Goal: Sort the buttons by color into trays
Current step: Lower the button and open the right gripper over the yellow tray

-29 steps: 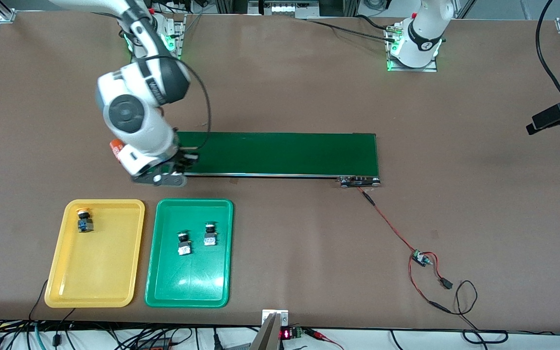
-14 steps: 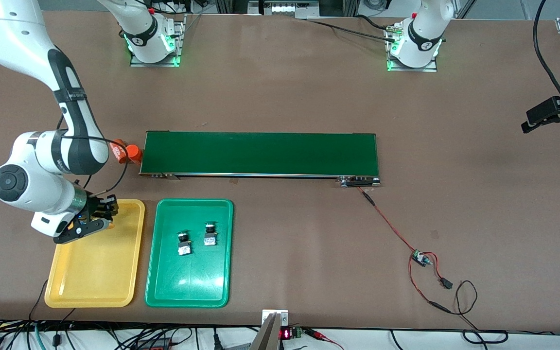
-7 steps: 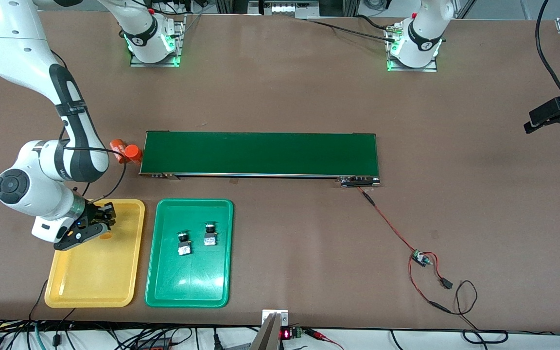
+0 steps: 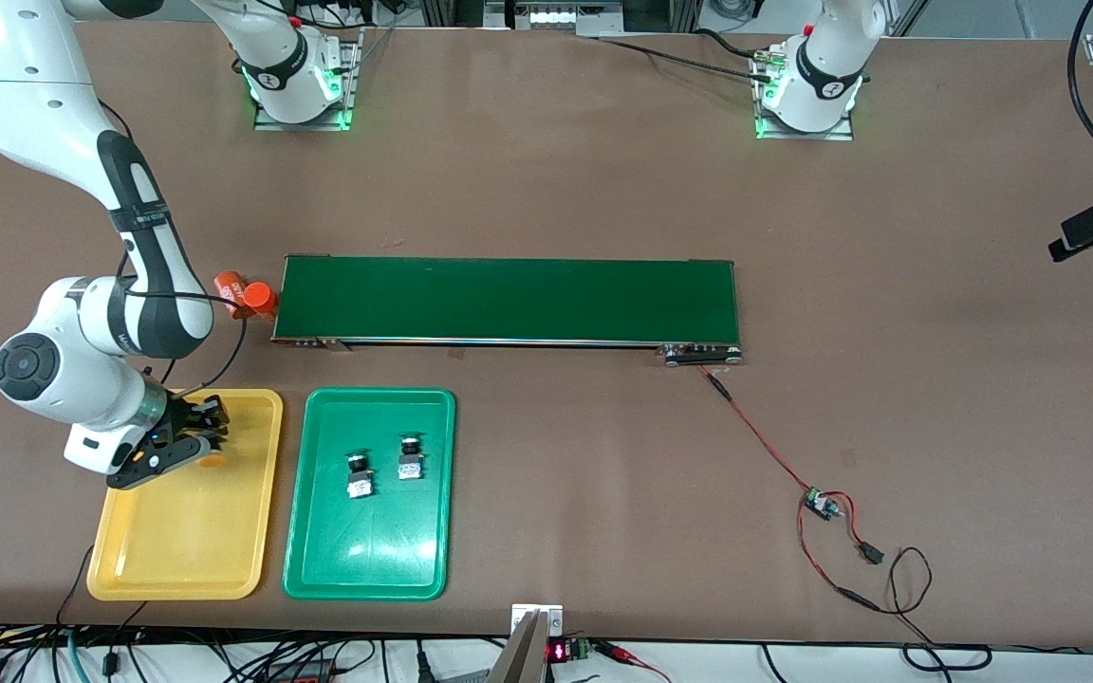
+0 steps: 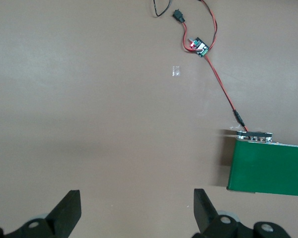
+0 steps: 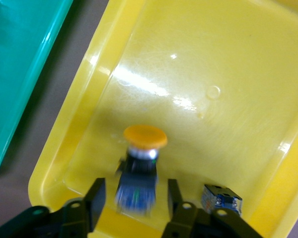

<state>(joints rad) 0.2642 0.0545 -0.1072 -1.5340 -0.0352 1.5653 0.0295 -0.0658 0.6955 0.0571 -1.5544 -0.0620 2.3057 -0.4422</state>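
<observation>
Two green-capped buttons (image 4: 383, 470) already lie in the green tray (image 4: 319, 550). At about nine o'clock from it, the right gripper (image 6: 134, 198) is low in the yellow tray (image 4: 176, 560), its fingers spread just clear of a yellow-capped button (image 6: 139, 168), apparently letting go beside another button (image 6: 221, 199). The left gripper (image 5: 134, 210) waits spread over bare table. Sorting looks nearly finished.

Right arm: reaches from its base down toward the right arm's end of the table, elbow raised, wrist bent low. Right gripper (image 4: 197, 432): low over the yellow tray (image 4: 176, 531), fingers (image 6: 95, 196) parted, standing on either side of a yellow-capped button (image 6: 139, 171). Left arm: waits. Left gripper (image 5: 136, 208): raised over bare table, fingers spread wide, holding nothing.
</observation>
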